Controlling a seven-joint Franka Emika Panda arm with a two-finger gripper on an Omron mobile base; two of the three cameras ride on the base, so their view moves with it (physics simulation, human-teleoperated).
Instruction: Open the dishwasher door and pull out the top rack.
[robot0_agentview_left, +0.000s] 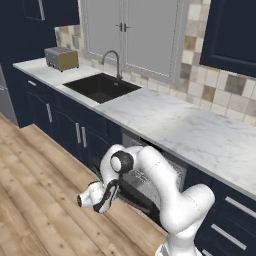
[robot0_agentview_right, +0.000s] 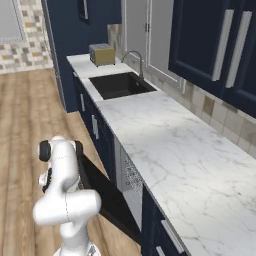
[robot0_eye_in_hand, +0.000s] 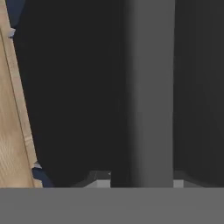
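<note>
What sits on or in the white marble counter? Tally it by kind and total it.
Boxy silver toaster: 1
Black rectangular sink basin: 1
Curved grey metal faucet: 1
Total: 3

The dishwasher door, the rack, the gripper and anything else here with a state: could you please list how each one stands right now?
Dishwasher door: swung well down, open.
Top rack: inside the dishwasher, not pulled out.
Gripper: astride the door's handle bar; grip cannot be told.
Sink: nothing in it.
Faucet: no water running.
Cabinet doors: shut.
</note>
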